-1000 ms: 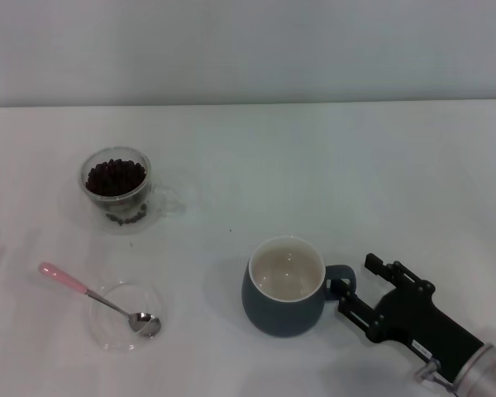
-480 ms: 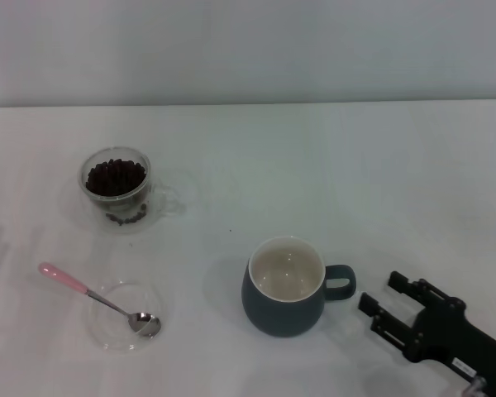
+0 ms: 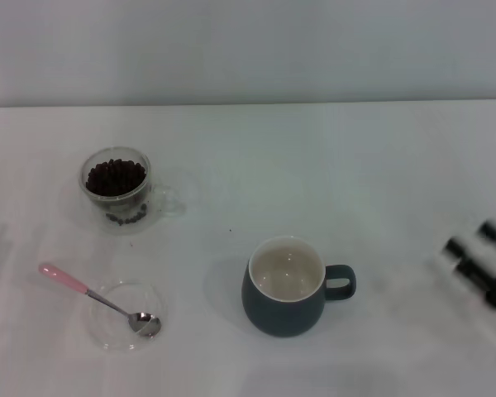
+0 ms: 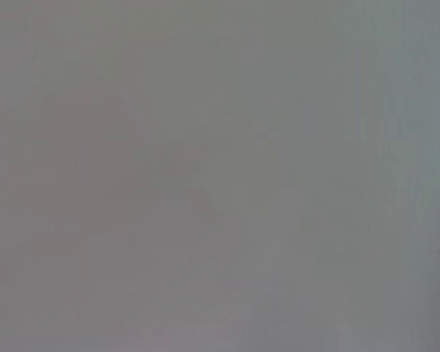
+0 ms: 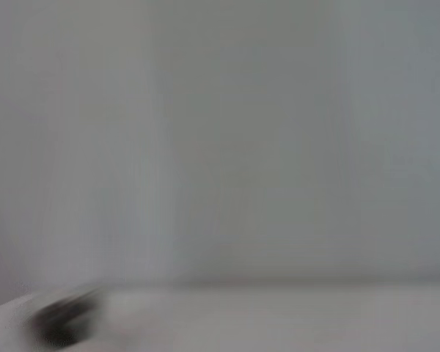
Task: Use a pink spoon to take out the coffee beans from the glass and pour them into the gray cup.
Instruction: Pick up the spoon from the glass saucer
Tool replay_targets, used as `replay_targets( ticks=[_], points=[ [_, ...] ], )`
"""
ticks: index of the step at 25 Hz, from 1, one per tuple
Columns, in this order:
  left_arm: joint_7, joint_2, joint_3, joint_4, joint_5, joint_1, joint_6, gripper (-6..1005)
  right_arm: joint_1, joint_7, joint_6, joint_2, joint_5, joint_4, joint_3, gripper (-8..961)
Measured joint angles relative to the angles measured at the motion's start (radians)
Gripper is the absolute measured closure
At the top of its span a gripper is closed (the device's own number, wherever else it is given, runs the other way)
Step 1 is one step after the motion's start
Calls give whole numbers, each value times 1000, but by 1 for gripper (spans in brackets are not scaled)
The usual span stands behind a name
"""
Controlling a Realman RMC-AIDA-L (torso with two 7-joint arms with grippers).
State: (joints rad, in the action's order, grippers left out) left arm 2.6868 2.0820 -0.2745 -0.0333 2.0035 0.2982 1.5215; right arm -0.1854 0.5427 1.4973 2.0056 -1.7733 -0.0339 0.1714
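Observation:
The pink spoon lies at the front left, its metal bowl resting in a shallow clear dish and its pink handle pointing back left. The glass full of coffee beans stands at the back left. The gray cup stands empty near the front middle, its handle to the right. My right gripper is at the far right edge, well clear of the cup, fingers apart and holding nothing. The left gripper is out of view.
The white table runs back to a pale wall. A few beans lie at the base of the glass. The left wrist view shows only blank grey surface; the right one shows the wall, the table edge and a dark blur.
My right gripper has drawn back from beside the gray cup's handle to the far right edge of the head view. The cup, glass and spoon have not moved.

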Motion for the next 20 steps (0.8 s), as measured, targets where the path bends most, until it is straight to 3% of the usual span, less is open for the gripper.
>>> replay_targets(
  ticks=[5,10,15,20],
  points=[
    [-75,-3,-1,-12,-1,-5,-8,110,-11,-104,28,1,183,8,-132,260],
    [-464,-14,-10,41,-39,-36,-90,110,-29,-162,49,2,249,9,-171,260],
    [-876,-21,-11,209,-298,-76,-185,109,-61,-183,25,2,256,10,-172,260],
    [-1020,-49,-11,246,-479,-76,-172,109,-96,-194,-6,3,254,6,-168,260]
  ],
)
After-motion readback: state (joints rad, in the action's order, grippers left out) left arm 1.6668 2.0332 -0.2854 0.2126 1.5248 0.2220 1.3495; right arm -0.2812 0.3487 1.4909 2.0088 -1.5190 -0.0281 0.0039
